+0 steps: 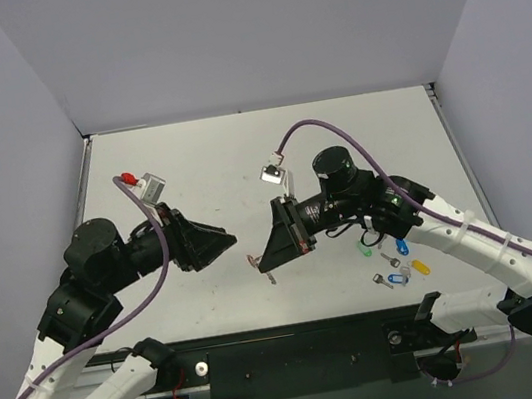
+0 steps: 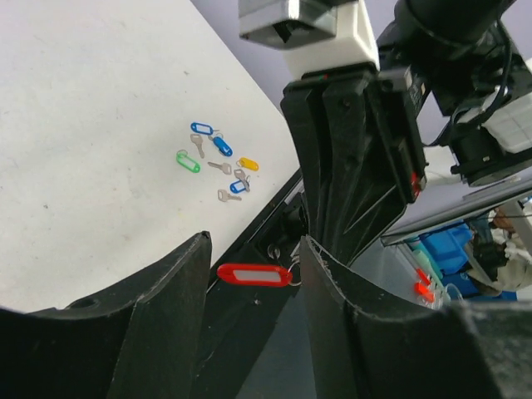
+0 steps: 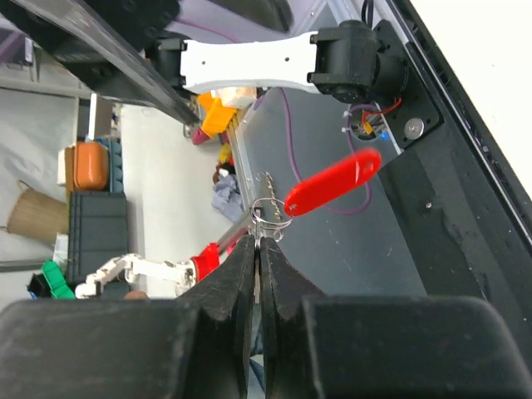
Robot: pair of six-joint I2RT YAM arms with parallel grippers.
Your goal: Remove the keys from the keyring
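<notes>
Mid-frame, keyring (image 3: 332,183) is clamped at ring end by R gripper (image 3: 258,243); L gripper (image 2: 255,245) jaws apart, keyring seen between, untouched.

Seen from above, your left arm (image 1: 104,261) reaches in from the lower left of the frame. Its wrist is turned toward the centre, and the left gripper (image 1: 229,238) points right at mid-frame, jaws standing partly apart and gripping nothing. Your right arm (image 1: 453,231) folds in from the lower right. Its right gripper (image 1: 259,260) points left and slightly down, just beside the other's tips, jaws pressed tight together at the thin metal ring of the keyring (image 3: 331,183).
</notes>
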